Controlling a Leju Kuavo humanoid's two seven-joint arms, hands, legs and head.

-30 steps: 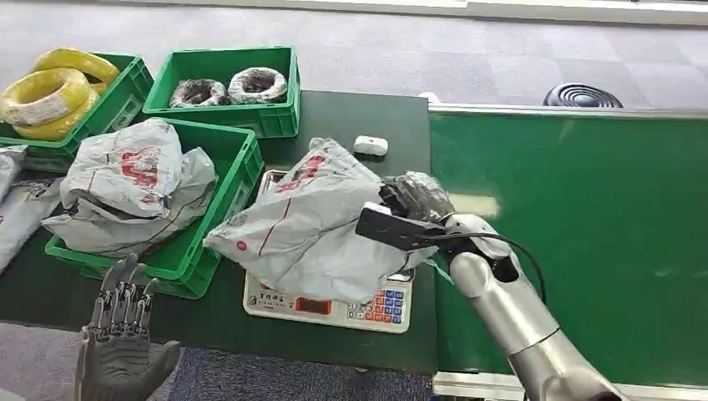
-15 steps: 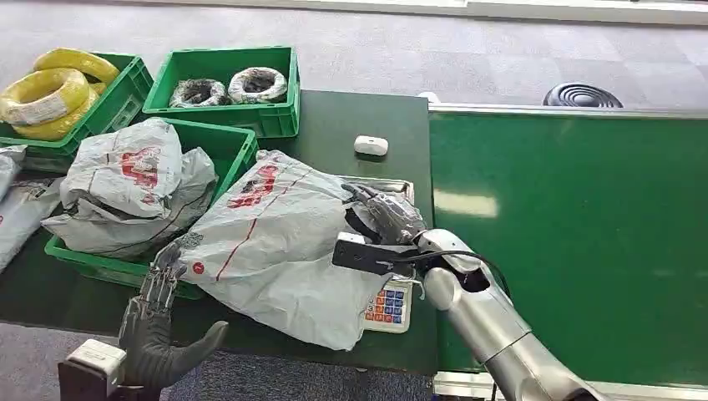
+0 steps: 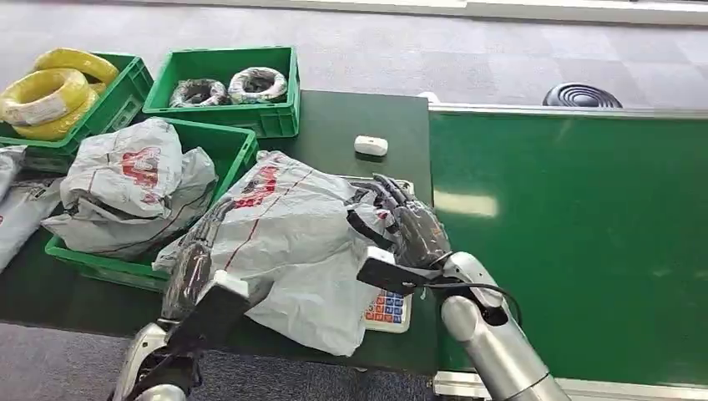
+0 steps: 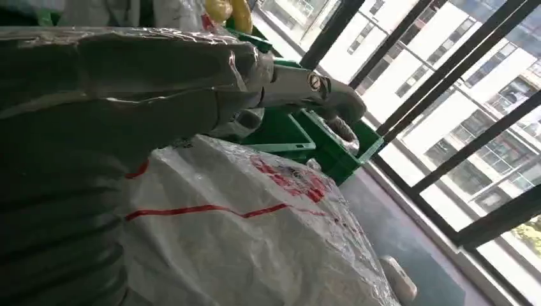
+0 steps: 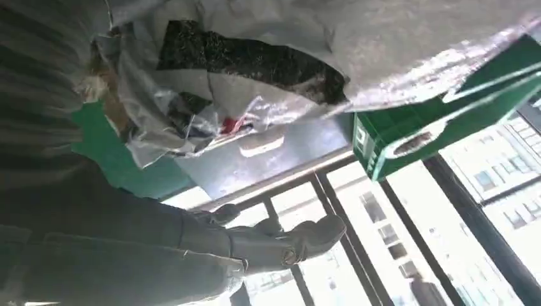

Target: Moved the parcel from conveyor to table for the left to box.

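The grey plastic parcel (image 3: 284, 225) with red print lies across the scale (image 3: 386, 307) and the dark table, next to the green crate (image 3: 242, 150). My left hand (image 3: 194, 266) reaches up from the table's front edge, and its straight fingers lie on the parcel's left side. In the left wrist view those fingers (image 4: 191, 76) stretch flat above the parcel (image 4: 255, 242). My right hand (image 3: 415, 225) stands at the parcel's right side with fingers spread, holding nothing. In the right wrist view the fingers (image 5: 268, 245) are apart from the parcel (image 5: 287, 51).
The green crate holds other grey parcels (image 3: 125, 188). Behind it are crates of yellow cable coils (image 3: 50, 92) and dark coils (image 3: 230, 83). A small white device (image 3: 371, 145) lies on the table. The green conveyor (image 3: 584, 234) runs on the right.
The right hand set the parcel down toward the left, let go and opened. The left hand moved in from the table edge onto the parcel's left side.
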